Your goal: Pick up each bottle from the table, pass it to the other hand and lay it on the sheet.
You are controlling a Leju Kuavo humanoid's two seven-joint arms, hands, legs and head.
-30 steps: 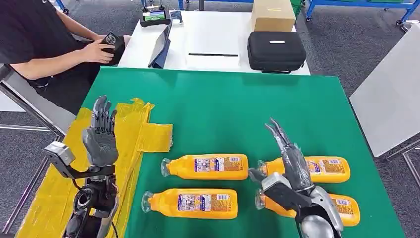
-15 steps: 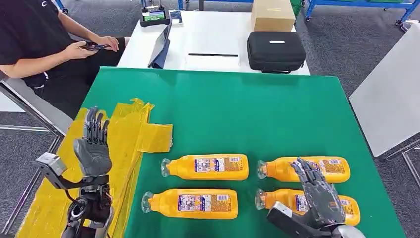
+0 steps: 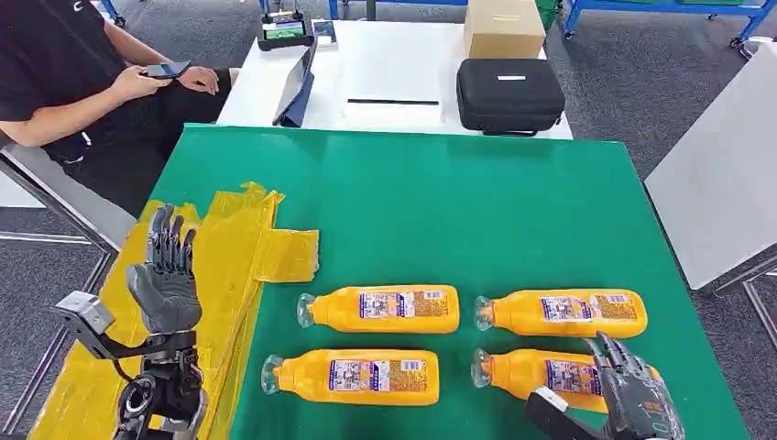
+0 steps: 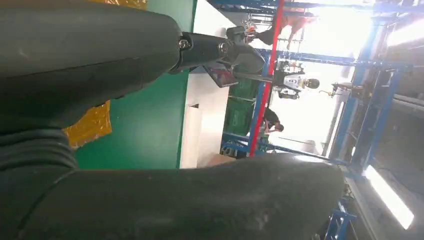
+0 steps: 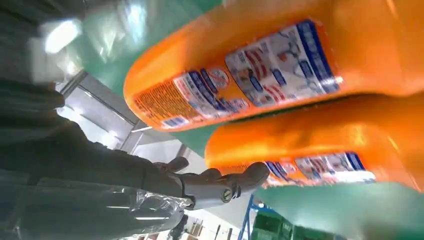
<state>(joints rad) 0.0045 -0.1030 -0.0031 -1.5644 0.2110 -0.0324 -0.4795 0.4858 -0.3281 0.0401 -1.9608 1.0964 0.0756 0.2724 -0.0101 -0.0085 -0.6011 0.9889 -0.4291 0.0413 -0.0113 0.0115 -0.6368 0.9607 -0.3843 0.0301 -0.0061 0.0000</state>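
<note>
Several orange bottles lie on their sides on the green table (image 3: 440, 211), caps to the left, in two rows. My right hand (image 3: 632, 399) hovers low over the label end of the near-right bottle (image 3: 527, 369), fingers spread and holding nothing. In the right wrist view its fingers (image 5: 220, 185) reach out beside the near-right bottle (image 5: 320, 145), with the far-right bottle (image 5: 280, 70) beyond. The far-right bottle (image 3: 561, 313), far-left bottle (image 3: 380, 309) and near-left bottle (image 3: 353, 376) lie untouched. My left hand (image 3: 165, 275) stands upright and open above the crumpled yellow sheet (image 3: 234, 257).
A person (image 3: 64, 82) sits at the far left looking at a phone. Behind the green table a white table carries a black case (image 3: 509, 93), a cardboard box (image 3: 503, 27) and a tablet (image 3: 298, 87). A white board (image 3: 724, 174) stands at the right.
My right hand has dropped and drawn back from above the far-right bottle to the near-right one. My left hand has sunk a little to the left. The person has lifted the phone.
</note>
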